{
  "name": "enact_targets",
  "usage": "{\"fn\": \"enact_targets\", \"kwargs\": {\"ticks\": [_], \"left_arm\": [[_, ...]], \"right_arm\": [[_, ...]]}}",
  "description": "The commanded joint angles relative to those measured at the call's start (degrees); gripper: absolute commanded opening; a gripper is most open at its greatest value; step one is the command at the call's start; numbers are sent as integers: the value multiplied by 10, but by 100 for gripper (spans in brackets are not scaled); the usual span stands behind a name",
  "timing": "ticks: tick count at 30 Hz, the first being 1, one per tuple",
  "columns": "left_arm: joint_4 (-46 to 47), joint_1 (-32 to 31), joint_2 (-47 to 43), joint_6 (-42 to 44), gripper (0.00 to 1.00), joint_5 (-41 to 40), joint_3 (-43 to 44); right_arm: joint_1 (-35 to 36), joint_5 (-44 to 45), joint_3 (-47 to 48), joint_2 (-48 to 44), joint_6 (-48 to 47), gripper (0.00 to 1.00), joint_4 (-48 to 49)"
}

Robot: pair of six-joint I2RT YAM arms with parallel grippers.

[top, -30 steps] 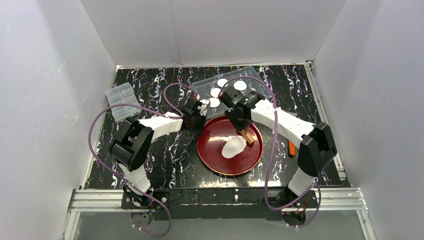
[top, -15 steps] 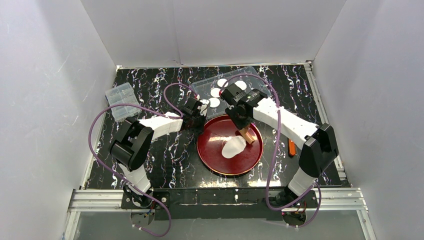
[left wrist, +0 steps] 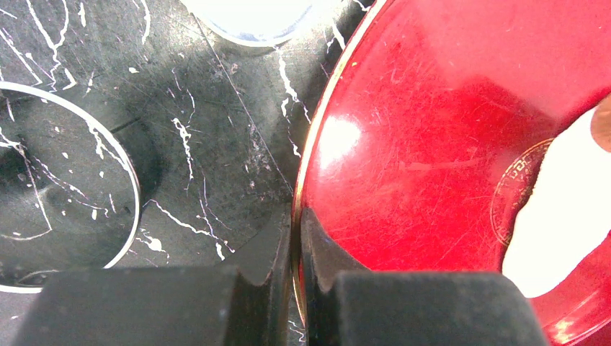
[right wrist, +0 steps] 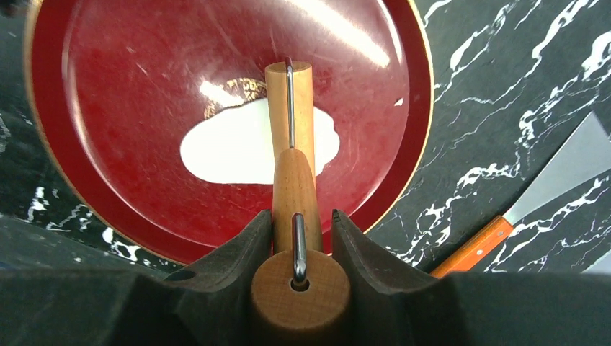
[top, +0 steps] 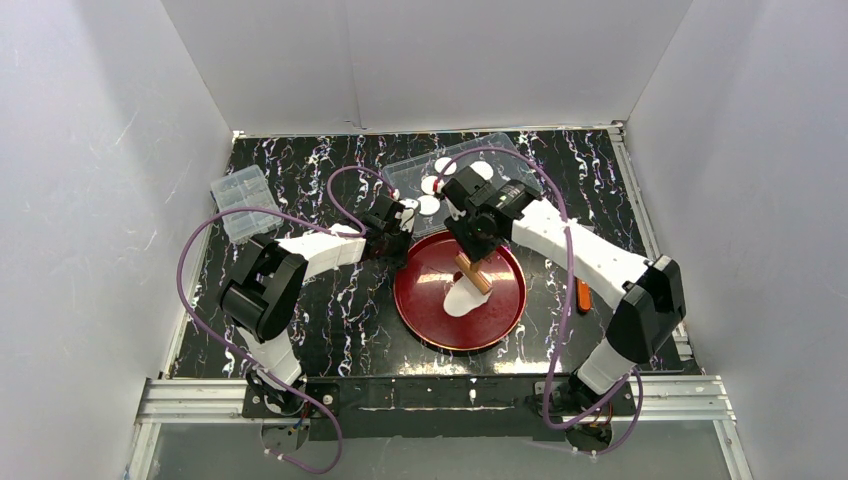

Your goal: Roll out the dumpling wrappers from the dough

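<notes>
The right gripper point(right wrist: 300, 220), closed tight on the wooden roller point(right wrist: 290, 101), had slid left, so the roller lay across the dough point(right wrist: 230, 148) in the red plate point(right wrist: 108, 86), and the flattening was under way. The left gripper point(left wrist: 295, 223) was closed, pinching the plate's rim. I counted one dough piece, one roller, one plate and four dumpling wrappers point(top: 443, 164) in the clear tray point(top: 510, 150).

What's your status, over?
Left tool pinching plate rim. Right tool gripping rolling pin, roller on flattened dough. Nothing blocking.

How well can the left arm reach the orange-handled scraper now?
Probably not: the left claw is shut on the red plate's rim, and the scraper lies beyond the plate, by the right arm.
</notes>
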Motion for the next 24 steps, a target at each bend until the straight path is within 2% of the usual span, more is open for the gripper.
{"fn": "enact_targets", "kwargs": {"ticks": [1,11,20,24], "left_arm": [[-47,2,14,27,0,-56,-18],[-46,2,13,28,0,-57,-18],[-46,4,11,28,0,-57,-19],[-46,5,11,28,0,-57,-19]], "right_arm": [[0,14,-28,16,5,1,15],[-1,66,-65,44,8,1,18],[-9,60,-131,52,14,1,54],[-14,19,-147,55,22,1,80]]}}
